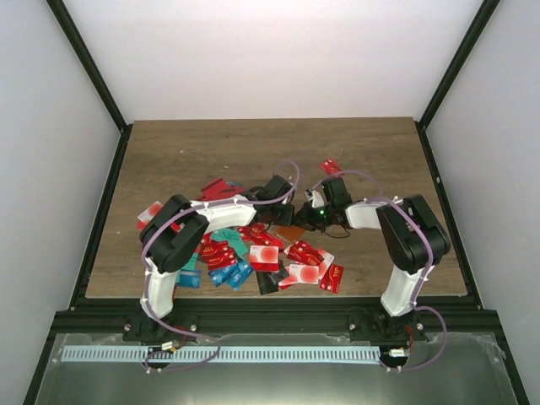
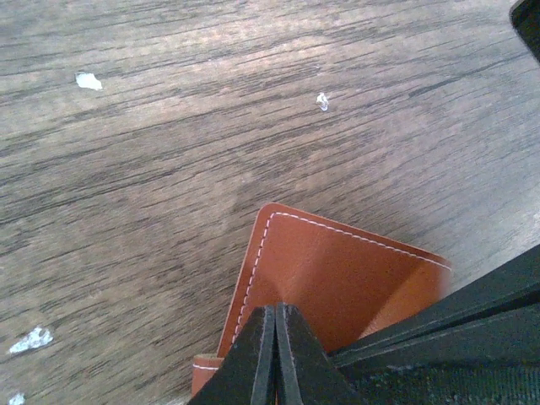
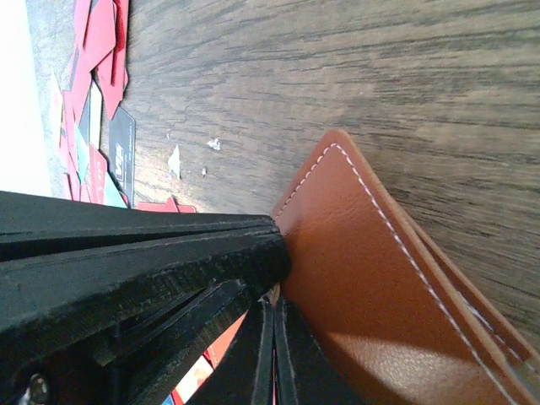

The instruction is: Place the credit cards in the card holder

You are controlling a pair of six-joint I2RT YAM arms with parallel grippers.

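Observation:
The brown stitched card holder (image 2: 337,274) lies on the wooden table in the middle (image 1: 291,234). My left gripper (image 2: 276,314) is shut, pinching a flap of it, and the leather creases at the tips. My right gripper (image 3: 274,308) is nearly shut and just starting to open, its tips at the holder's (image 3: 380,295) edge. The two grippers meet over the holder in the top view, the left (image 1: 289,215) and the right (image 1: 314,221). Many credit cards (image 1: 253,253), mostly red, lie heaped in front of the holder.
More cards lie at the left (image 1: 150,213), behind the left arm (image 1: 219,187), and one red card sits alone farther back (image 1: 331,165). Small white flecks (image 2: 87,81) dot the wood. The black frame rails (image 1: 101,211) bound the table.

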